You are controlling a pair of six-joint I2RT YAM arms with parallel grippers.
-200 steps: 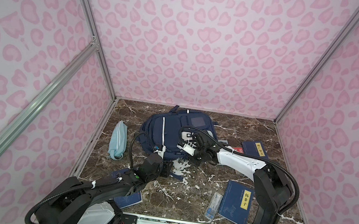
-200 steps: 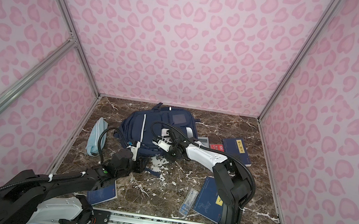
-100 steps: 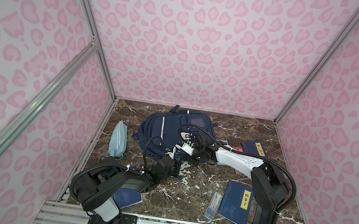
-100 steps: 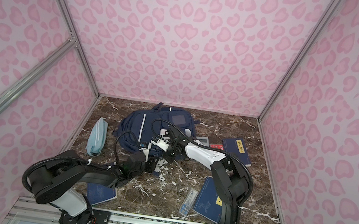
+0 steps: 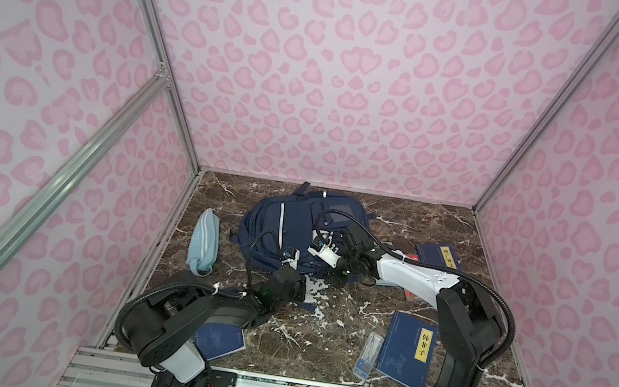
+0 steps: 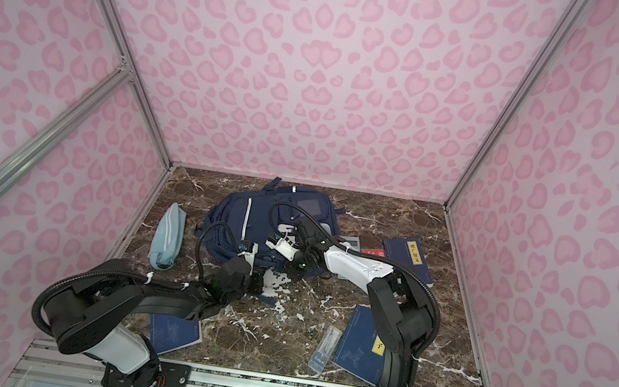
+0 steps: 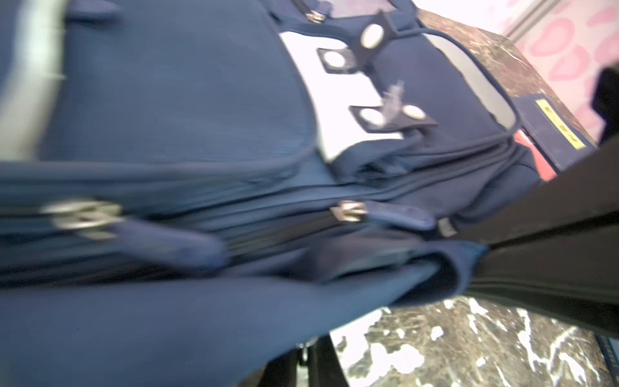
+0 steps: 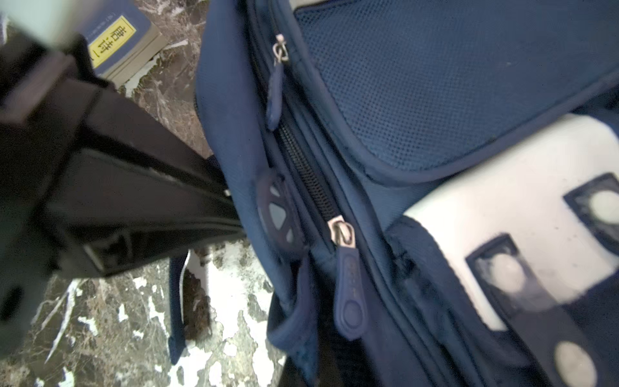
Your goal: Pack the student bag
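Top views both: one student bag (image 5: pixel 295 221) is laid mid-frame on the counter (image 5: pixel 320 327). One light-blue pouch (image 5: pixel 204 239), three blue books (image 5: pixel 407 351) and one clear case (image 5: pixel 368 355) are scattered around it. Two claws are counted, left claw (image 7: pixel 469 264) and right claw (image 8: pixel 231 207), each pinched narrow onto the bag's fabric.

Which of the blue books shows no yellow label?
The front-left book, partly hidden by the left arm. The front-right book and the far-right book both carry yellow labels.

Motion-blurred student bag (image 7: pixel 167 100) — blue book (image 5: pixel 221 342) half under left arm (image 5: pixel 218 308).
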